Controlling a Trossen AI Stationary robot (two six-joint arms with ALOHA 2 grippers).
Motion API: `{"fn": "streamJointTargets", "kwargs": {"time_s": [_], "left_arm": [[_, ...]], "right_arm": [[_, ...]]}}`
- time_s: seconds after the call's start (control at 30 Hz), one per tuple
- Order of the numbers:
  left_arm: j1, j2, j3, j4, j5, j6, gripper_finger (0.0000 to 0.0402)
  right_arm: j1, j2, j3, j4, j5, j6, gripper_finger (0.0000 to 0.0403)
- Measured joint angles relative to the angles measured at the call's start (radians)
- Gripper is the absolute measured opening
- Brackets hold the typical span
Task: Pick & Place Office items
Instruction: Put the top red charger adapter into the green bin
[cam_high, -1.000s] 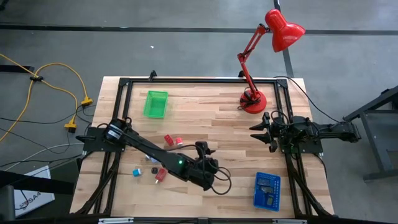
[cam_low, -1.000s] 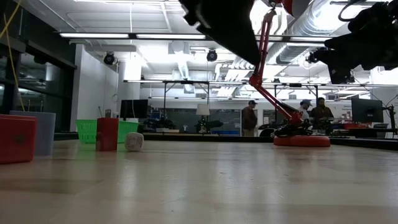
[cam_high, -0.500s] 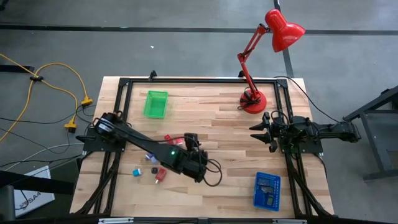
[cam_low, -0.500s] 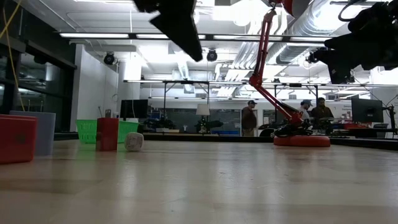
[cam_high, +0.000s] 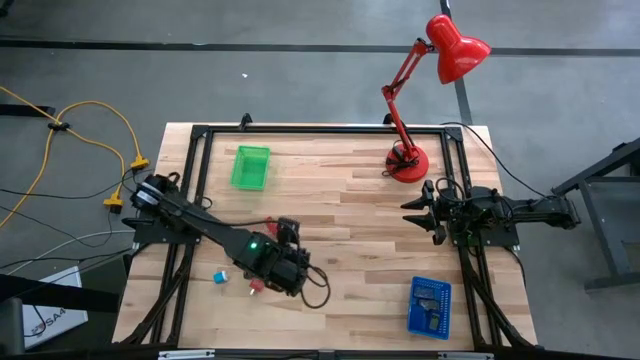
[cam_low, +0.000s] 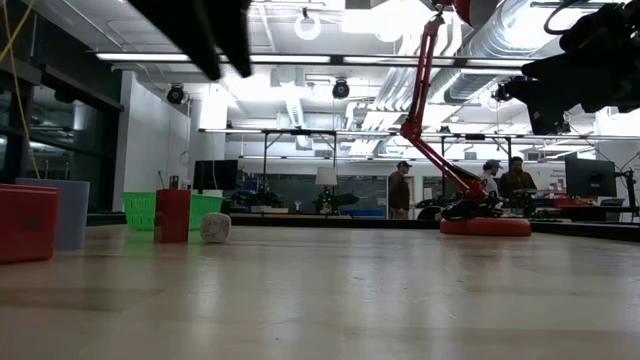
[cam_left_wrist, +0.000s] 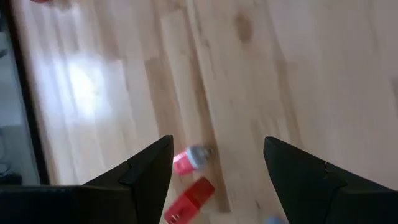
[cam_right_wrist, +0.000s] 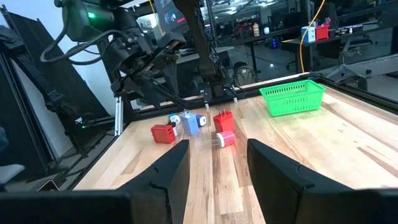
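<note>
Left tool (cam_high: 287, 228): hangs above the near-left part of the counter (cam_high: 340, 200), over the cluster of office items; its two dark fingers (cam_left_wrist: 146, 171) stand apart with bare wood between them, and they hold nothing.
Left arm (cam_high: 200, 225): reaches from the counter's left edge slantwise toward the middle; a small green light glows on it.
Right tool (cam_high: 414, 212): waits at the right edge of the counter, near the lamp base, pointing toward the middle; its fingers (cam_right_wrist: 168, 171) are parted and empty.
Red pieces under the left tool: a flat red block (cam_left_wrist: 186, 202) and a red-and-grey piece (cam_left_wrist: 188, 158) lie just beside each other on the wood, seen between the left tool's fingers.
Other office items: a teal piece (cam_high: 218, 275) and a red piece (cam_high: 257, 286) lie near the arm on the left side; from the right wrist view a red block (cam_right_wrist: 163, 133), a blue piece (cam_right_wrist: 189, 123), another red block (cam_right_wrist: 222, 120) and a pink-and-white piece (cam_right_wrist: 223, 139) sit close together.
Green tray (cam_high: 250, 167): on the far-left part of the counter, well apart from the cluster.
Blue tray (cam_high: 430, 306): near the right front corner, holding some small things I cannot make out.
Red lamp (cam_high: 430, 80): base on the far-right part of the counter, head leaning beyond its edge.
Background: people (cam_low: 401, 188) stand in the room beyond the counter.
</note>
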Motion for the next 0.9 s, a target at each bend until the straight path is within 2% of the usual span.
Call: {"fn": "streamJointTargets", "kwargs": {"time_s": [0.2, 0.37, 0.67, 0.9], "left_arm": [[-0.028, -0.093, -0.097, 0.002, 0.028, -0.031, 0.0241], [-0.023, -0.211, -0.239, 0.033, 0.031, 0.015, 0.0241], [0.007, -0.434, -0.526, 0.177, 0.183, 0.295, 0.0241], [0.116, -0.494, -0.571, 0.205, 0.258, 0.475, 0.0241]], "right_arm": [[0.000, 0.000, 0.000, 0.000, 0.000, 0.000, 0.0146], [0.000, 0.000, 0.000, 0.000, 0.000, 0.000, 0.0146], [0.000, 0.000, 0.000, 0.000, 0.000, 0.000, 0.0146], [0.000, 0.000, 0.000, 0.000, 0.000, 0.000, 0.0146]]}}
